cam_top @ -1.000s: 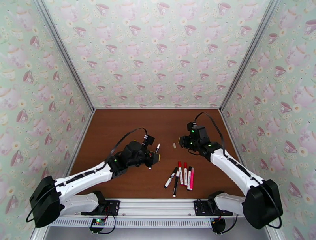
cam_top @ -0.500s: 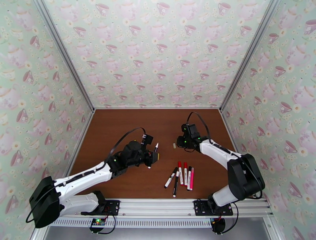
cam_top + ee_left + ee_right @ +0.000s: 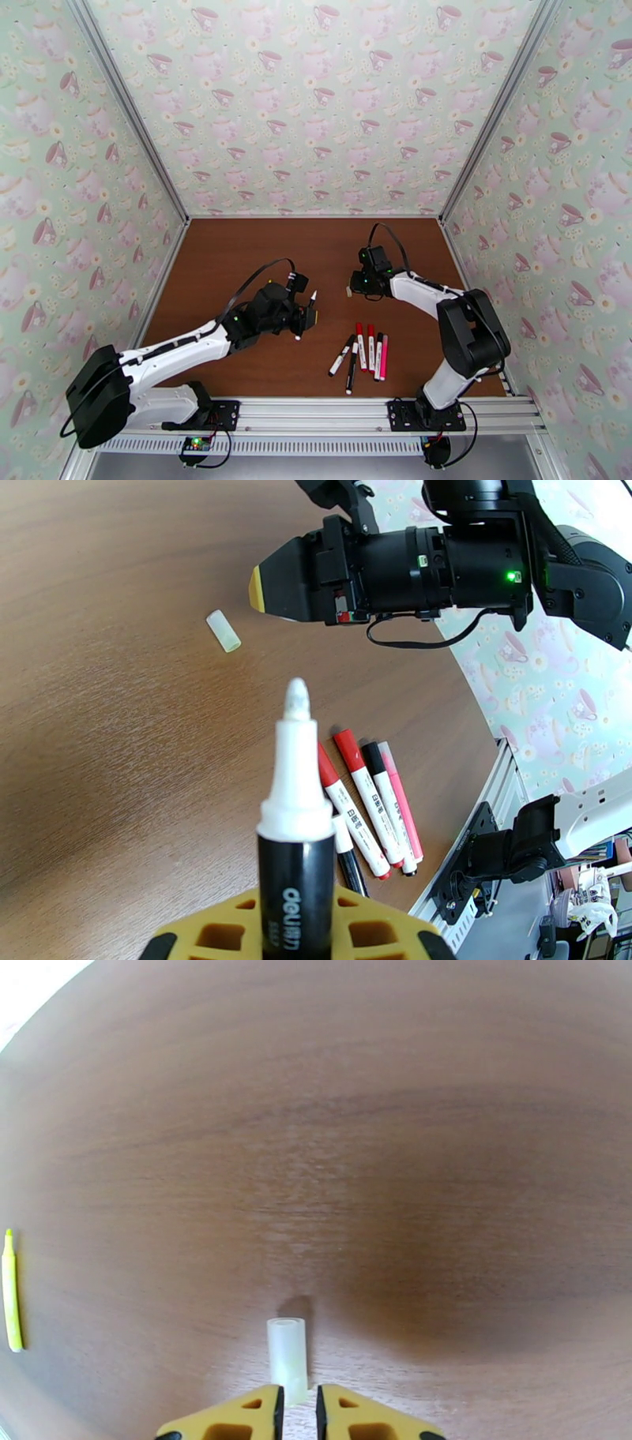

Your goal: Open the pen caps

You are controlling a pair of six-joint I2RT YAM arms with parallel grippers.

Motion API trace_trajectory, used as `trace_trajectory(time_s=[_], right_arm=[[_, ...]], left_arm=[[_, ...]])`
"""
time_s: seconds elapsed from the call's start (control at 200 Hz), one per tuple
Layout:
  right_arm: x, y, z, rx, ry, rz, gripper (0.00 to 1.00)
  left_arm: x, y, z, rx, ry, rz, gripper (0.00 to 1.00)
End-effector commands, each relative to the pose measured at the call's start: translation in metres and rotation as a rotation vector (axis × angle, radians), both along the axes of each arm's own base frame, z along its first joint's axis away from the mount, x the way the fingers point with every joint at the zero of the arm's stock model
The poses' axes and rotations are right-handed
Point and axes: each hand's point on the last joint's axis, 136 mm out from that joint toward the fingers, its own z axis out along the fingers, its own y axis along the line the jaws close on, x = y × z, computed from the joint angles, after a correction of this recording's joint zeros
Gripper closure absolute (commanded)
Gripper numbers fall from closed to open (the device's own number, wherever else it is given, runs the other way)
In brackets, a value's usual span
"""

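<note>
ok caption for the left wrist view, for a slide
Left gripper holds an uncapped marker; a pale cap lies on the table near the right gripper.

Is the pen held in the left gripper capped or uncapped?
Uncapped: the pen shows its bare white tip, and a pale cap lies apart on the table.

I work inside a robot test booth, a lab rig dressed up as a parlour: the wallpaper point(image 3: 316, 103) of teacups and teapots is printed on flat panels held in bare aluminium posts point(image 3: 130, 118). Those panels box in my brown wood-grain tabletop point(image 3: 237, 253) on three sides. Along its near edge runs a slotted metal rail point(image 3: 316, 410), the bases point(image 3: 213, 412) of my two arms are bolted to it, and black cables point(image 3: 223, 451) trail beneath.
</note>
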Motion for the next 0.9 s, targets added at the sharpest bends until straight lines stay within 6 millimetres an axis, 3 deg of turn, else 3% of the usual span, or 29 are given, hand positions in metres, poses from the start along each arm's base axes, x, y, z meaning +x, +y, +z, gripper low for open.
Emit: trace_trajectory(time_s=[0.0, 0.896], right_arm=[[0.012, -0.003, 0.001, -0.010, -0.018, -0.007, 0.87], [0.020, 0.002, -0.028, -0.017, 0.057, 0.016, 0.78]], left_arm=[[0.006, -0.002, 0.011, -0.005, -0.034, 0.012, 0.87], [0.008, 0.005, 0.010, 0.024, -0.039, 0.036, 0.87]])
